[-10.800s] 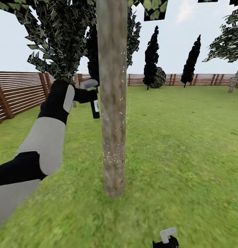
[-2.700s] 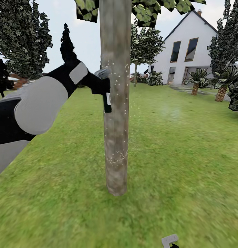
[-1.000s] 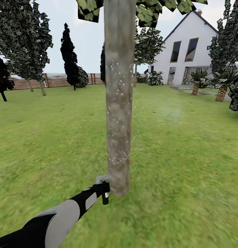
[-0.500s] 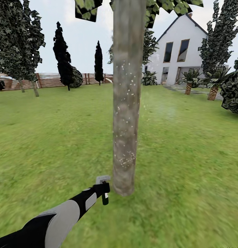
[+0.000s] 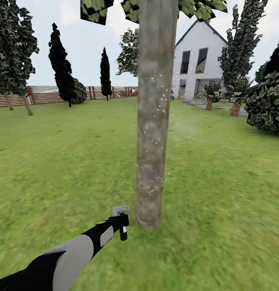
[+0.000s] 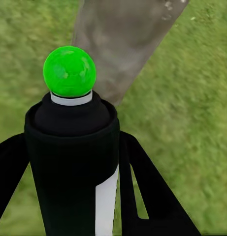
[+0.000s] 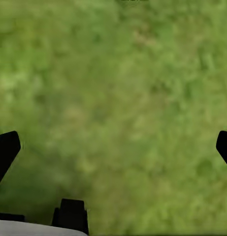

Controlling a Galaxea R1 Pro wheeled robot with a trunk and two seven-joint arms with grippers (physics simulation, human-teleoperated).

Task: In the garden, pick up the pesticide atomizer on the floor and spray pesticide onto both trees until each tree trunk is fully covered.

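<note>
Camera panned since earlier; left gripper (image 5: 122, 224) still low beside tree trunk (image 5: 152, 121), clasping pesticide atomizer (image 6: 74, 162). Right gripper (image 7: 113, 152) fingers spread.

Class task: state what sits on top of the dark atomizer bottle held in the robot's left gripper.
A round bright green ball cap sits on a pale ring atop the pesticide atomizer. The left gripper covers the bottle's lower sides.
</note>
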